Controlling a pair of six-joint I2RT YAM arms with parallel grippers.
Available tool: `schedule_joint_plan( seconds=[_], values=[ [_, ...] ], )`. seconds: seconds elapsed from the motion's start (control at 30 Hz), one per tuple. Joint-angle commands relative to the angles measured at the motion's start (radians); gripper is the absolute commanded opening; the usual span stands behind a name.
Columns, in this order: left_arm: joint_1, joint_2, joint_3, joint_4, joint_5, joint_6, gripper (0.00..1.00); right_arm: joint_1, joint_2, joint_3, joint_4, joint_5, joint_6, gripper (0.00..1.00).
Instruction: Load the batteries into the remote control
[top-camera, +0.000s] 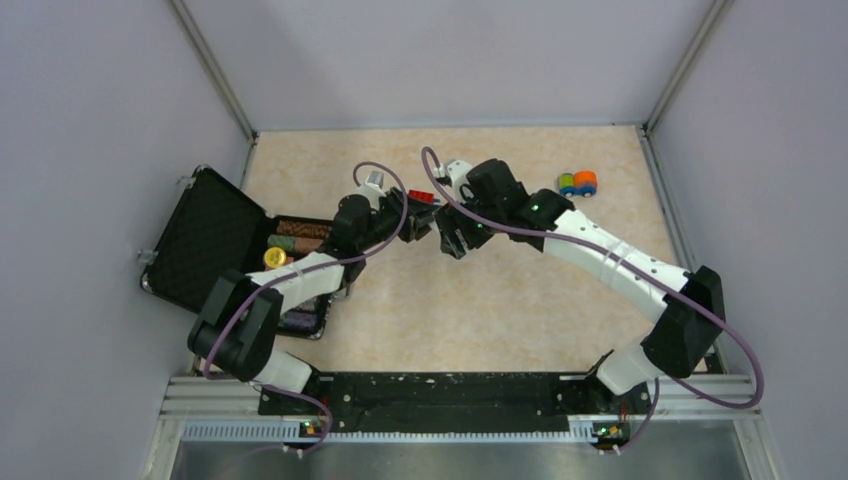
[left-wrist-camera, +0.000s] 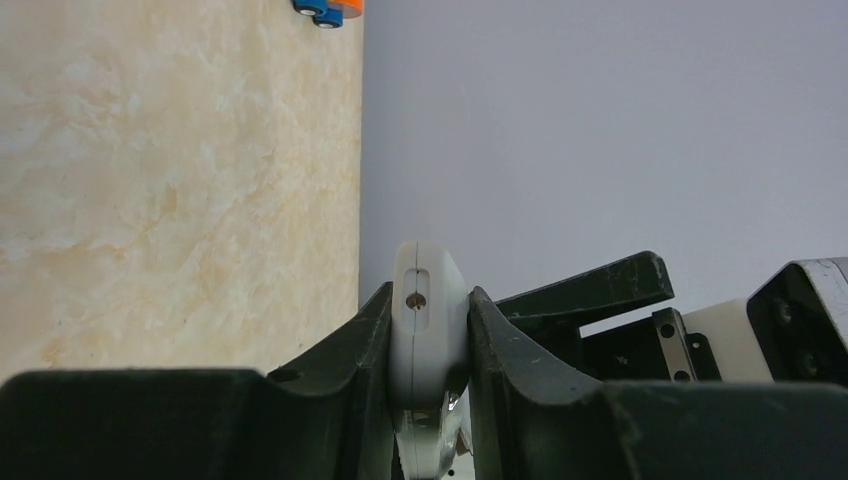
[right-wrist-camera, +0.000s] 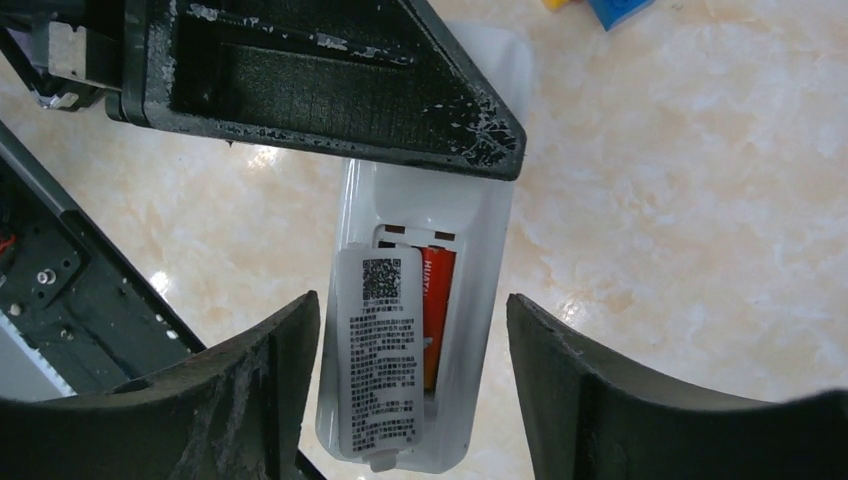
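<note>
My left jaws are clamped on the remote control (left-wrist-camera: 428, 330). They pinch its two broad faces near one end, so one of its long edges faces my left wrist camera. I hold it up off the worktop (top-camera: 500, 300), with its open back turned to my right wrist. My right jaws stand wide apart, one beside each long edge of the remote. Neither touches it, and a gap shows on both sides.

In the open compartment the red-orange battery (right-wrist-camera: 437, 300) lies along one side. The white back cover (right-wrist-camera: 378, 370) sits askew over the other side, and I cannot tell what is beneath it.

Left of the remote stands an open black case (top-camera: 205, 235), and well to its right is the toy car (top-camera: 577, 183). Open worktop spreads on the remote's near side.
</note>
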Motion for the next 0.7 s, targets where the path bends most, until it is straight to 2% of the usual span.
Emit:
schedule_joint_plan(
  seconds=[0.0, 0.07, 0.13, 0.2, 0.37, 0.4, 0.43, 0.5, 0.67],
  values=[
    [-0.003, -0.048, -0.013, 0.056, 0.008, -0.007, 0.0, 0.016, 0.025, 0.01, 0.043, -0.014, 0.009, 0.58],
    [-0.002, -0.051, -0.018, 0.054, 0.008, -0.009, 0.0, 0.018, 0.029, 0.01, 0.049, -0.003, 0.031, 0.44],
    [-0.003, -0.054, -0.022, 0.039, 0.009, -0.015, 0.0, 0.018, 0.019, -0.005, 0.07, 0.018, 0.049, 0.36],
    [-0.003, -0.063, -0.023, 0.009, 0.007, -0.013, 0.11, 0.02, 0.01, -0.016, 0.081, 0.024, 0.057, 0.31],
    [0.0, -0.099, -0.027, -0.085, -0.013, 0.03, 0.54, 0.022, 0.009, -0.038, 0.086, 0.026, 0.057, 0.21],
    [0.001, -0.11, -0.028, -0.124, -0.023, 0.05, 0.81, 0.023, 0.008, -0.045, 0.088, 0.028, 0.058, 0.2],
    [0.002, -0.123, -0.027, -0.167, -0.038, 0.074, 0.89, 0.023, 0.007, -0.055, 0.092, 0.031, 0.058, 0.2],
    [0.009, -0.16, -0.032, -0.275, -0.081, 0.129, 0.98, 0.026, 0.005, -0.082, 0.104, 0.035, 0.058, 0.18],
    [0.053, -0.326, -0.05, -0.635, -0.308, 0.253, 0.99, 0.047, -0.001, -0.222, 0.196, 0.032, 0.016, 0.17]
  ],
)
